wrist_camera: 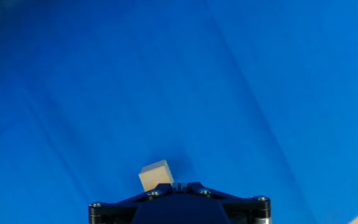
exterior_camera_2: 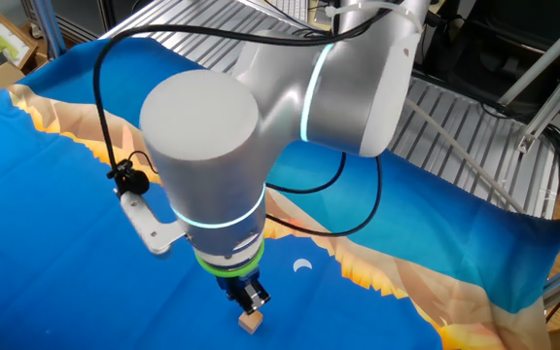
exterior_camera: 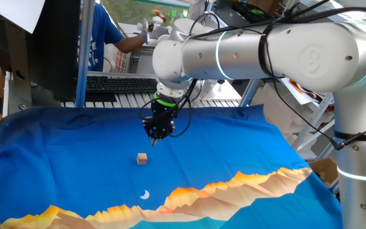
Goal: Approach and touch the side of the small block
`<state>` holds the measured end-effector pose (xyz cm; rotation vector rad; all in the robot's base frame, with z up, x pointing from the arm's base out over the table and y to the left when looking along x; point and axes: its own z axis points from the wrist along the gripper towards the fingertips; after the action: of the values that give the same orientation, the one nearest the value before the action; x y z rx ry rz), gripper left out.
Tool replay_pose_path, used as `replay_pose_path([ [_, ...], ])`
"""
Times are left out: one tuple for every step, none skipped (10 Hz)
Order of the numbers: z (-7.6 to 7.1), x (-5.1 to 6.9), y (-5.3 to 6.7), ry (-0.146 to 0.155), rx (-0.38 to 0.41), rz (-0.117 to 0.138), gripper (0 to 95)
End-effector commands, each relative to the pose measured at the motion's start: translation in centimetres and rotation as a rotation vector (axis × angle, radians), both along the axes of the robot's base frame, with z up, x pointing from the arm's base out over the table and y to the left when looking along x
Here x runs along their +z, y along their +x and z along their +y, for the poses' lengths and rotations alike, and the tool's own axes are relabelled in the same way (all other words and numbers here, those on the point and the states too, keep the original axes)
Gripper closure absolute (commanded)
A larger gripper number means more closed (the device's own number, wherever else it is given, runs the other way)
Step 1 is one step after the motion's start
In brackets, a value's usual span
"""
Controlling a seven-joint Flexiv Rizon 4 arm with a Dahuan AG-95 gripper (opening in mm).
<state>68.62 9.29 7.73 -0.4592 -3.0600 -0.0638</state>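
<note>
- The block (exterior_camera: 142, 158) lies alone on the blue cloth (exterior_camera: 56, 159) covering the tabletop, a little way up from the white crescent mark (exterior_camera: 145, 194), with bare cloth all round it.
- The end effector (exterior_camera: 155, 137) is closed and holds nothing; its fingers are pressed together into one narrow black tip.
- In the one fixed view the tip hangs above the cloth, up and to the right of the block, with clear cloth between them. In the hand view the block (wrist_camera: 156, 175) sits right at the front edge of the end effector (wrist_camera: 180, 185); whether they touch there I cannot tell.
- Risk: the cube is tiny and light, so a sideways approach with any speed would likely push or tip it rather than just touch it.
- Risk: coming down too close could land the tip on the block's top instead of its side, or drive it into the cloth and wrinkle it, shifting the block.
- Risk: the arm (exterior_camera_2: 202, 146) hides much of the block's surroundings in the other fixed view, so alignment is hard to judge there.
- Pose: the arm reaches in over the tabletop, wrist bent so the end effector points straight down.
</note>
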Motion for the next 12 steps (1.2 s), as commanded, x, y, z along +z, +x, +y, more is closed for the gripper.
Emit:
replay_pose_path([
  [-0.5,-0.3,0.3,-0.005,0.014,-0.006,95.0],
  [-0.8,-0.7,0.3,-0.006,0.026,-0.012,95.0],
  [-1.0,-1.2,0.4,-0.003,0.026,-0.016,95.0],
  [-1.0,-1.6,0.4,-0.004,0.026,-0.019,95.0],
  [-1.0,-2.1,0.3,-0.003,0.028,-0.02,95.0],
  [-0.9,-2.4,0.2,-0.004,0.029,-0.02,95.0],
  [-0.8,-3.1,-0.1,-0.003,0.03,-0.022,95.0],
  [-0.7,-3.6,-0.3,-0.002,0.029,-0.025,95.0],
  [-0.6,-4.1,-0.7,-0.003,0.034,-0.033,95.0],
  [-0.5,-4.2,-0.9,-0.004,0.04,-0.037,95.0],
  [-0.5,-4.2,-1.0,-0.003,0.05,-0.035,95.0],
  [-0.5,-4.3,-1.2,-0.005,0.061,-0.035,95.0],
])
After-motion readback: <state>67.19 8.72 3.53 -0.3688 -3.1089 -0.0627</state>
